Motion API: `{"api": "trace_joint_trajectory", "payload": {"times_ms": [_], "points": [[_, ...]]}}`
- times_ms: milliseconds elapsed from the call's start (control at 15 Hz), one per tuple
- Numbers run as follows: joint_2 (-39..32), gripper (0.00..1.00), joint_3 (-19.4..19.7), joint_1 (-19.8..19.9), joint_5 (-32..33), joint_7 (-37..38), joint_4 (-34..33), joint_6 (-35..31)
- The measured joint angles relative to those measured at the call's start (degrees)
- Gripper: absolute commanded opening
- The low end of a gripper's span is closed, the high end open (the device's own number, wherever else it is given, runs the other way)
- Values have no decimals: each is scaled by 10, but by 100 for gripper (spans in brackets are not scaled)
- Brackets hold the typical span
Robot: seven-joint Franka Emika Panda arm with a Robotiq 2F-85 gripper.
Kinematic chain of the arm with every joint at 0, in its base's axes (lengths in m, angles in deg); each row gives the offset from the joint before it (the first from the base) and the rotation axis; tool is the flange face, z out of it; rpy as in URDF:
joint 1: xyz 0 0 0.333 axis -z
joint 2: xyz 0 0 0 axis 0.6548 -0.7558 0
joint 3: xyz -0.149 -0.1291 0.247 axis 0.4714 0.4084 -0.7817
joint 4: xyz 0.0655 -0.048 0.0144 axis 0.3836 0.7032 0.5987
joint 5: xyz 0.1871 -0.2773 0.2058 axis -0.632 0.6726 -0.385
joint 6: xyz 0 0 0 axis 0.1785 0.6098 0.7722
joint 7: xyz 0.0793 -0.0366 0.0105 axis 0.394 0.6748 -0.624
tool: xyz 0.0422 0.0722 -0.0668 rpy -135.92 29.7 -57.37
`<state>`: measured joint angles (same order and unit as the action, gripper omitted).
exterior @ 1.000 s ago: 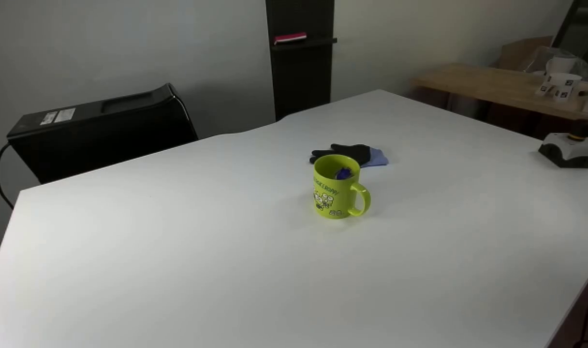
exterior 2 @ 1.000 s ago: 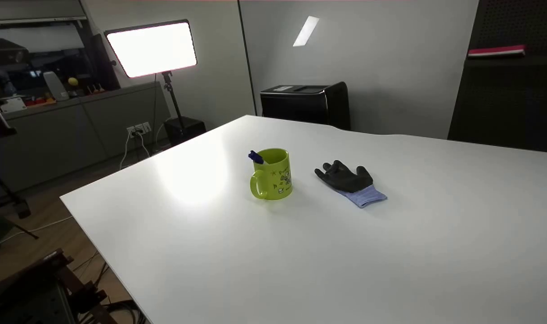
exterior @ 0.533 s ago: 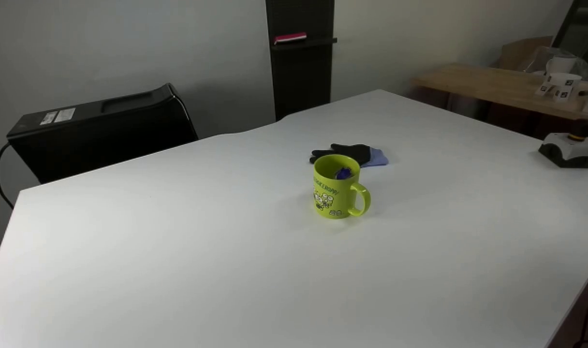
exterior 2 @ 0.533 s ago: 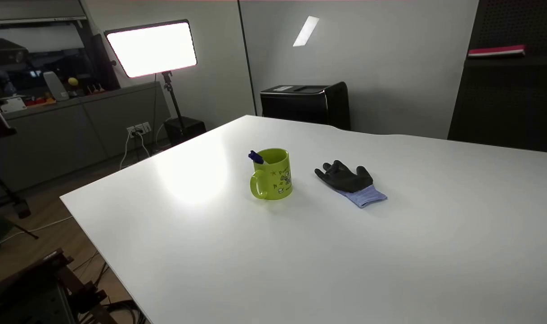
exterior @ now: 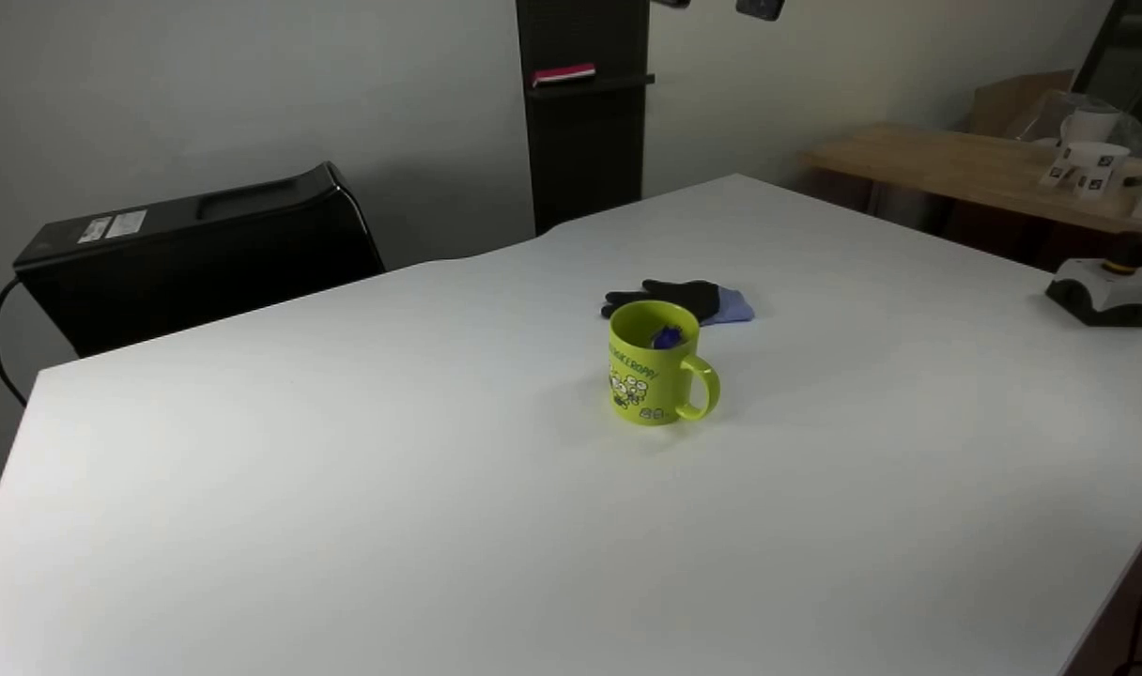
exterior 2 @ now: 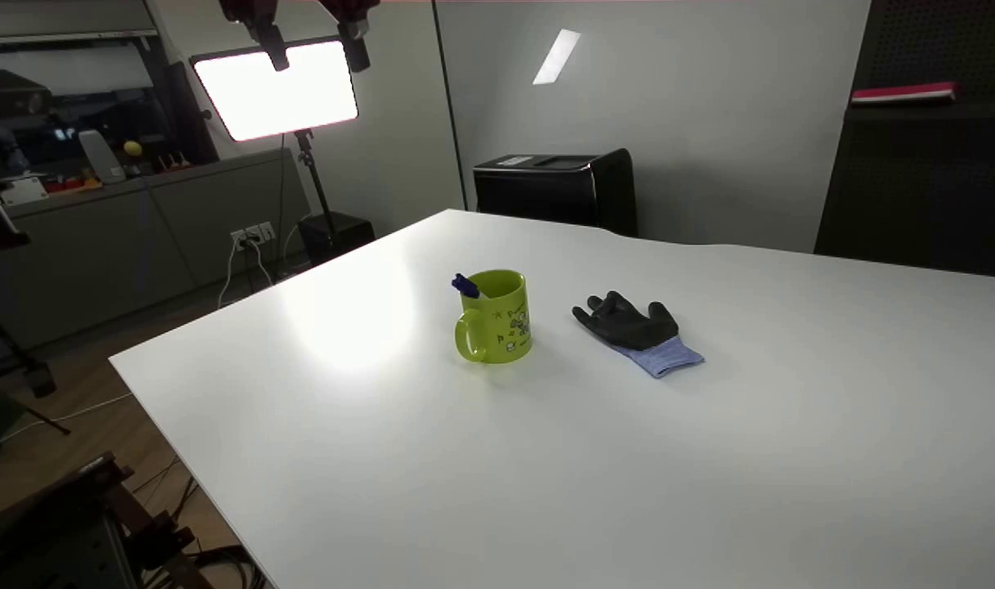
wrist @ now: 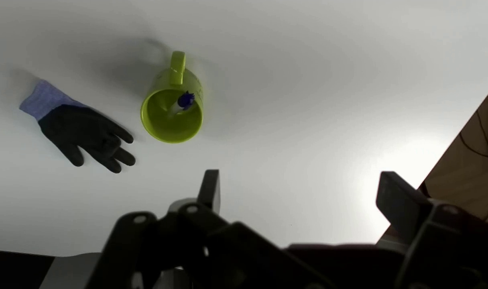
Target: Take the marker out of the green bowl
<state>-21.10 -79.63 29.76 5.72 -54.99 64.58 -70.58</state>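
Observation:
The green bowl is a lime-green mug standing upright on the white table. It shows in both exterior views [exterior: 641, 387] [exterior 2: 507, 329] and in the wrist view [wrist: 192, 83]. The marker leans inside the mug with its blue cap end up near the rim, close to the handle side [exterior: 667, 338] [exterior 2: 465, 285]. Its white body shows partly in the wrist view [wrist: 184, 102]; the lower end is hard to make out. My gripper [wrist: 298, 188] is wide open and empty, high above the table and apart from the mug. Its fingertips show at the top edge of both exterior views [exterior: 717, 7] [exterior 2: 317, 59].
A black glove with a blue cuff [exterior 2: 628, 327] lies on the table near the mug; it also shows in the wrist view [wrist: 85, 126]. An emergency-stop box [exterior: 1108, 291] sits at the table's far right side. A lamp [exterior 2: 276, 90] stands behind the table.
My gripper's open fingertips have come into view at the top of both exterior views, where they were out of view before. The mug, marker and glove have not moved.

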Motion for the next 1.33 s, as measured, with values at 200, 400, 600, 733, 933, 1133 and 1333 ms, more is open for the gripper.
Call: {"api": "trace_joint_trajectory", "payload": {"times_ms": [200, 400, 600, 733, 933, 1133, 1333], "points": [[-12, 100, 2, 9, 8, -1, 19, -17], [-25, 100, 5, 20, 15, -1, 34, -31], [-40, 100, 10, 28, 16, -1, 44, -38], [-45, 100, 13, 32, 16, -1, 48, -45], [-48, 100, 14, 34, 16, -2, 50, -45], [-48, 100, 13, 34, 16, -2, 50, -45], [-48, 100, 13, 34, 16, -2, 50, -45]]}}
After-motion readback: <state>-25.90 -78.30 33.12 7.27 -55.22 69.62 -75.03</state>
